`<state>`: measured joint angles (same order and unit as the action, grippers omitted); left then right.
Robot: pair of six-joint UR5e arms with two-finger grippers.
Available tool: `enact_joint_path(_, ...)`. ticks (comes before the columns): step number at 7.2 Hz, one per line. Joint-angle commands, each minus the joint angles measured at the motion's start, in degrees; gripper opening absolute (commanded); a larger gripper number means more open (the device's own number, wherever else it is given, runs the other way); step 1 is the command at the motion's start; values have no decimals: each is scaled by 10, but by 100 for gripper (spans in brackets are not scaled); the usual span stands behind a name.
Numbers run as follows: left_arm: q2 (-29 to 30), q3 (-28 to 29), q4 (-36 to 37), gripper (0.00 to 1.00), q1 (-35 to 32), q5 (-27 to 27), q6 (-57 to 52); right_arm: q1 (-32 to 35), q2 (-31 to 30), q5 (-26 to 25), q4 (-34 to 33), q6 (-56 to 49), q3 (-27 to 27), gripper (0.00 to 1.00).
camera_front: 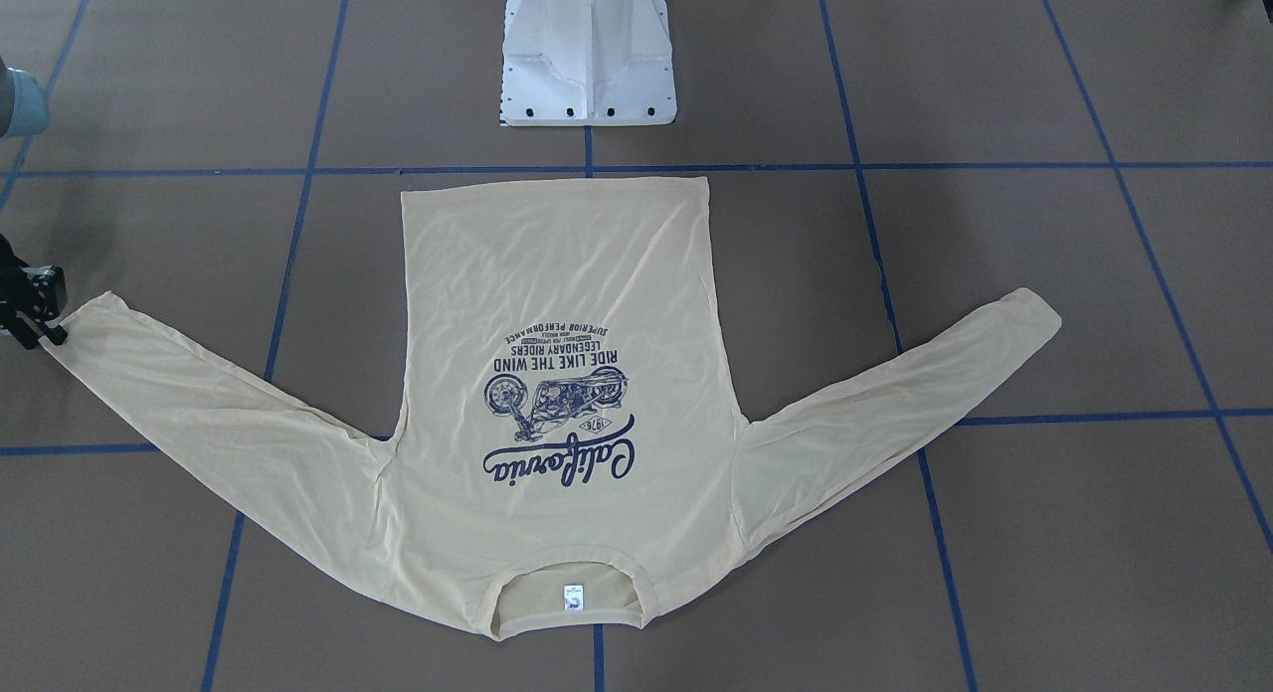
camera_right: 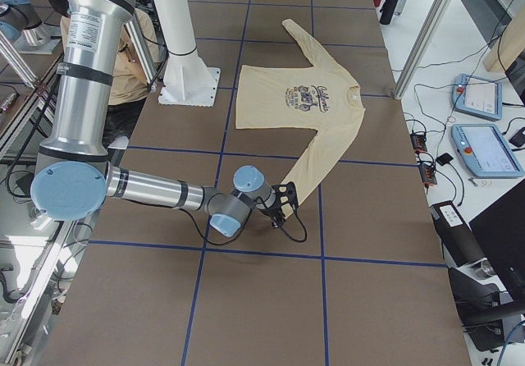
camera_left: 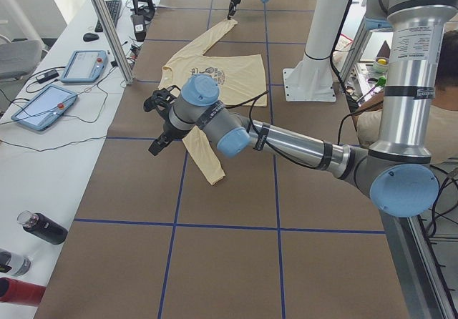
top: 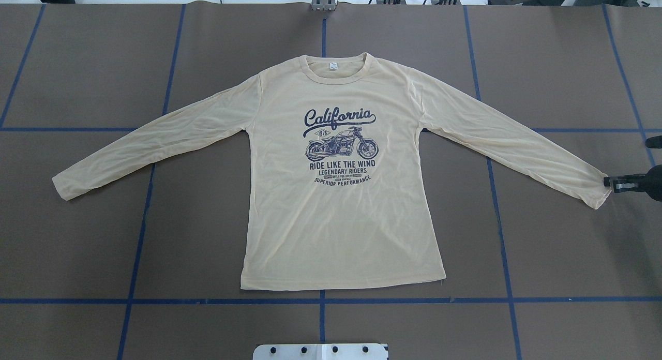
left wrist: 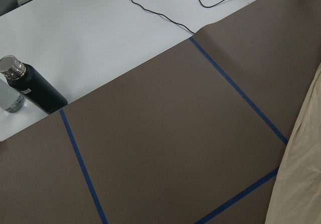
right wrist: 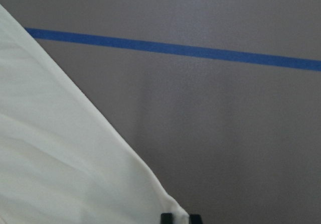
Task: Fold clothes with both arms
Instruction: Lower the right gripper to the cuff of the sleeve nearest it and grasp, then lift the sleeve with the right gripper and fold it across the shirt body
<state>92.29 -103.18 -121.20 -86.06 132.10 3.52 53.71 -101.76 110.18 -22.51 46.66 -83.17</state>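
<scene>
Two sleeves [top: 496,137] are lying spread sideways on the desk [top: 543,246], shirt [top: 336,220] flat, print up. I am reading the right gripper [top: 609,182] as touching the right cuff [top: 595,192]; clamping or not, I cannot tell. The left gripper [camera_left: 157,144] is hanging near the left sleeve [camera_left: 200,151], state unreadable.

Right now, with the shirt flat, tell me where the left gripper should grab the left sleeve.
Take the left sleeve's cuff, coming from the outer left end of the table, in line with the sleeve. It lies flat and straight with its end on bare table, so a low pinch there probably lifts it cleanly, mirroring the right gripper at the other cuff.
</scene>
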Motion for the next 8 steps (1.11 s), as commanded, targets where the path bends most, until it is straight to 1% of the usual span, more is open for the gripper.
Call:
enact_joint_path(1,0,0,0,100,0,0,0,1,2,1,0,-1,-7,0)
enact_joint_path(2,0,0,0,100,0,0,0,2,4,10,-2,-1,-20,0)
enact_joint_path(3,0,0,0,100,0,0,0,17,7,22,-16,-1,-45,0)
enact_joint_path(4,0,0,0,100,0,-1,0,49,16,54,-77,0,-94,0)
enact_joint_path(5,0,0,0,100,0,0,0,61,43,61,-173,0,-161,0)
enact_joint_path(6,0,0,0,100,0,-1,1,61,92,60,-289,8,-224,0)
enact_joint_path(7,0,0,0,100,0,-1,1,61,166,57,-405,14,-263,0)
enact_joint_path(8,0,0,0,100,0,0,1,50,260,53,-496,42,-262,0)
